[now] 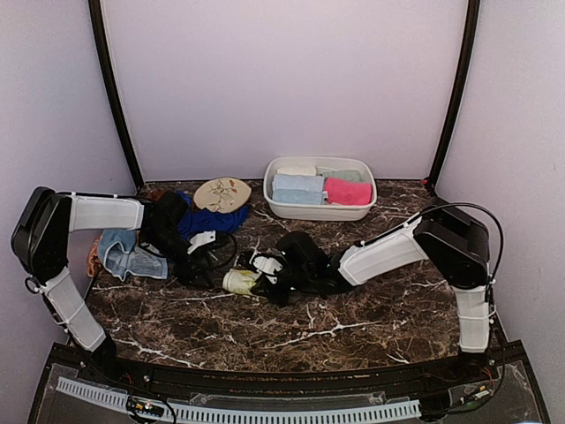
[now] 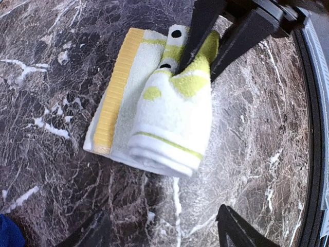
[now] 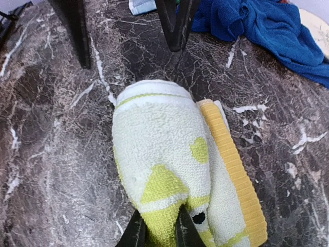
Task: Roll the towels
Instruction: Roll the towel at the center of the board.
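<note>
Towel (image 3: 159, 149): gripped at one end by right end effector (image 3: 157, 229), fingers closed on the roll, probably to stop the coil springing loose. Hung beyond the opposite end, left end effector (image 2: 164, 229), spread open and touching nothing, seemingly free to tuck or steady. Lay mid-worktop (image 1: 353, 318), well apart from basin (image 1: 318, 213). Looked thick and soft, white with yellow-green patches and stripes. Rolled most of the way, with a flat unrolled strip edged by a yellow ribbed band beside the coil. Judged close to finished.
</note>
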Controlling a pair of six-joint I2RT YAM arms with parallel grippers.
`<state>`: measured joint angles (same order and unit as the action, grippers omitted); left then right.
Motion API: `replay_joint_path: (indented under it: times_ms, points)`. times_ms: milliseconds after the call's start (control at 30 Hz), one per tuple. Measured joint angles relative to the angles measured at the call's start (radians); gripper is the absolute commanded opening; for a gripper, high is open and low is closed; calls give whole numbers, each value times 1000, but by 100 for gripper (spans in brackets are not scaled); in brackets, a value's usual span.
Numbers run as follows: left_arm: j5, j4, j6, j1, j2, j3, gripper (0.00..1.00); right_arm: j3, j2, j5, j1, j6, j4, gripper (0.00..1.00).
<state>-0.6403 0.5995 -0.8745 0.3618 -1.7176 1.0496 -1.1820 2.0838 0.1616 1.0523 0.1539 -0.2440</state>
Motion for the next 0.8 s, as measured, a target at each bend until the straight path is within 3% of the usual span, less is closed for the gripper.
replay_joint_path:
  times_ms: [167, 300, 433, 567, 667, 800]
  points:
    - [3, -28, -43, 26, 133, -72, 74, -61, 24, 202, -63, -121, 70, 7]
    - [48, -81, -57, 151, 203, -103, 73, -176, 86, 343, -105, -194, 176, 6]
    - [118, -142, -57, 266, 188, -102, 69, -264, 143, 450, -126, -238, 256, 6]
    - [200, -201, -54, 295, 118, -82, 64, -298, 169, 528, -139, -277, 286, 6]
    - [245, -236, -51, 295, 76, -75, 53, -301, 177, 565, -143, -298, 290, 6]
    - [286, -253, -25, 295, 33, -69, 17, -301, 181, 600, -145, -324, 294, 12]
